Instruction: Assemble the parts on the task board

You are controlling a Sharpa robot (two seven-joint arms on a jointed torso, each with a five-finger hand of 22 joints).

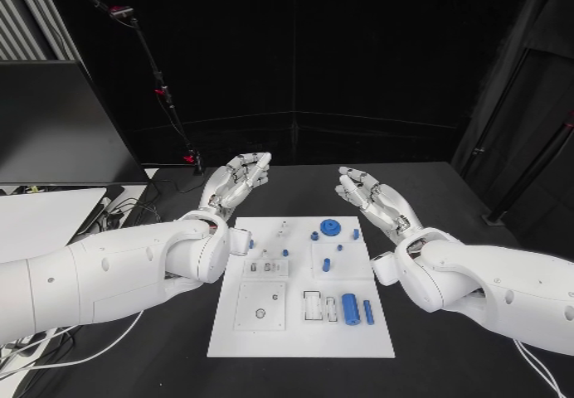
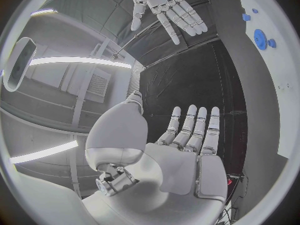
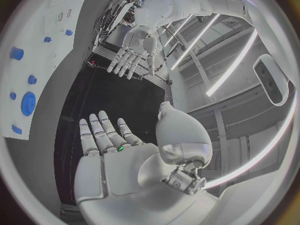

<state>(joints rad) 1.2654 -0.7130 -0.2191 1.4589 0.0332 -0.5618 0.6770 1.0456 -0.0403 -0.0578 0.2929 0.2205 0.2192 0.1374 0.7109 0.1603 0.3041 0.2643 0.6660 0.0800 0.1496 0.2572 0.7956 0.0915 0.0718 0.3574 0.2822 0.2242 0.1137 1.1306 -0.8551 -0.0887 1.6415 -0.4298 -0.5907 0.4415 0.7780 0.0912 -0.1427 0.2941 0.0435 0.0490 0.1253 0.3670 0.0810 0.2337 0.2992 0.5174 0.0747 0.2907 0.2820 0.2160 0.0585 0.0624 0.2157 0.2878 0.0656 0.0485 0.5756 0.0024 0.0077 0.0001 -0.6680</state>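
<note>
Both hands empty, fingers straight and slightly apart: left hand [image 1: 235, 182], right hand [image 1: 372, 199], raised past the board's [image 1: 240, 336] far edge. Blue cylinder [image 1: 351, 308] lies lengthwise near-right, probably nearer the right hand.

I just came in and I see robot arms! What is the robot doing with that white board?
Right now it is not holding anything. The left hand and the right hand are both open, raised beyond the far end of the white board, palms facing each other. The blue pieces lie on the board untouched, such as a round blue gear near the far end and a blue cylinder near the front. The putting-together looks not yet begun.
</note>
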